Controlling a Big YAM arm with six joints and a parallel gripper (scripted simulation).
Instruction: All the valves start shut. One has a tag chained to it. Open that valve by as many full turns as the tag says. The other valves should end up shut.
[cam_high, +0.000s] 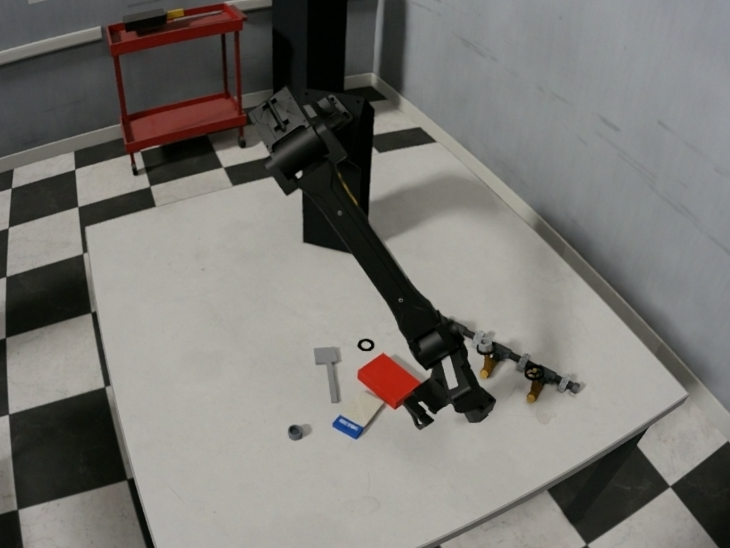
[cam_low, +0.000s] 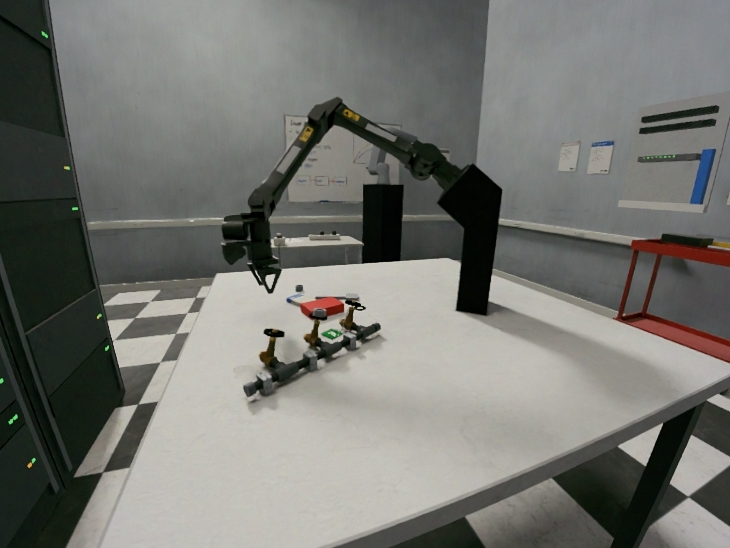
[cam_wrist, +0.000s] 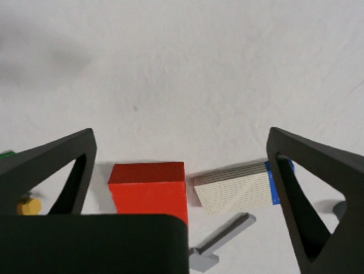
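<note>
A grey pipe manifold (cam_low: 312, 356) lies on the white table with three brass valves. The near valve (cam_low: 271, 348) and the far valve (cam_low: 352, 315) have black handwheels; the middle valve (cam_low: 315, 327) has a grey one. A green tag (cam_low: 331, 333) lies by the pipe between the middle and far valves; its number is too small to read. In the top view only two valves show (cam_high: 486, 353) (cam_high: 534, 380); the arm hides the third. My gripper (cam_low: 268, 283) (cam_high: 421, 407) (cam_wrist: 181, 137) is open and empty. It hangs above the table, left of the manifold and apart from it.
A red block (cam_high: 387, 379), a blue-ended white block (cam_high: 356, 415), a grey T-shaped tool (cam_high: 328, 368), a black ring (cam_high: 365, 340) and a small grey cylinder (cam_high: 298, 431) lie near the gripper. The arm's black pedestal (cam_high: 336, 176) stands at the back. A red cart (cam_high: 176, 70) stands off the table.
</note>
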